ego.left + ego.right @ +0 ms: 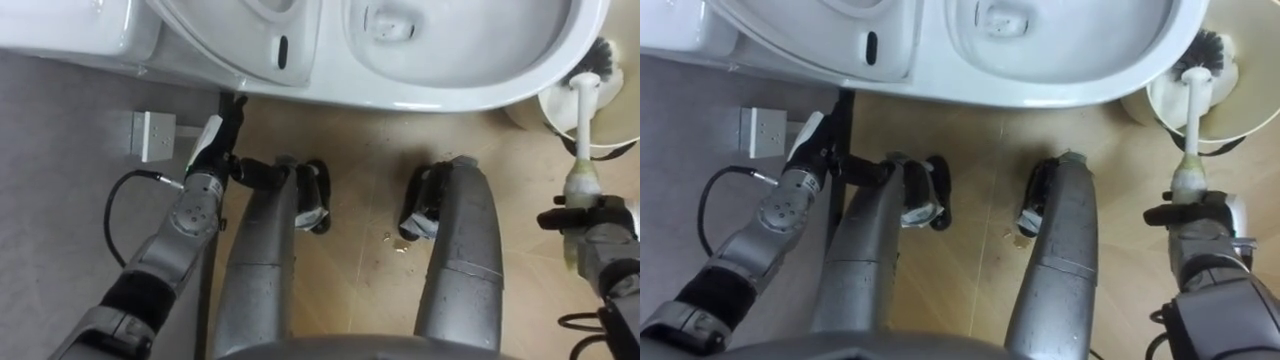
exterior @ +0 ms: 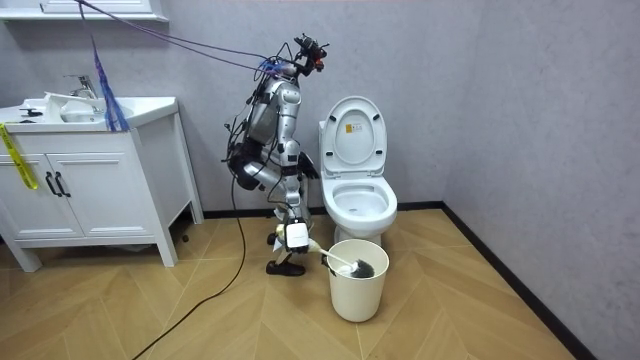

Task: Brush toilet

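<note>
Left eye view: right hand [image 1: 590, 222] grips the toilet brush [image 1: 585, 110], bristles in the bin [image 1: 552, 112]; left hand [image 1: 212, 140] hangs straight-fingered.

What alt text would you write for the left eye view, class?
The robot's right hand grips a toilet brush whose head sits in a white bucket beside the toilet bowl. Its left hand hangs by the toilet's base.

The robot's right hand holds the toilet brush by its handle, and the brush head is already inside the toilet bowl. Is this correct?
Not quite. The right hand does hold the toilet brush by its handle, but the brush head sits in the white bucket beside the toilet bowl, not inside the bowl. The left eye view shows it.
</note>
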